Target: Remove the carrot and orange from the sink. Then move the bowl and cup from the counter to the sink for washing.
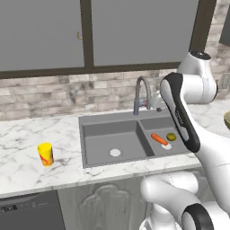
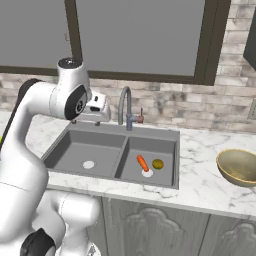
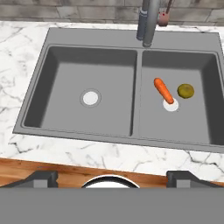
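I see the end effector (image 3: 112, 177) with fingers spread apart, holding nothing, above the dark grey double-basin sink (image 3: 94, 57). In the right basin lie the short orange-red carrot (image 3: 163, 90) and the round olive-yellow orange (image 3: 185, 91) — close, not touching. The yellow cup (image 1: 45, 154) and tan shallow bowl (image 2: 239, 166) stand on the white marble worktop (image 1: 27, 139).

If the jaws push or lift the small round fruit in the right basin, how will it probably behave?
The orange looks like a smooth ball, so it would likely roll across the flat floor of the sink if nudged. It seems firm and light. The carrot beside it might stop a roll that way.
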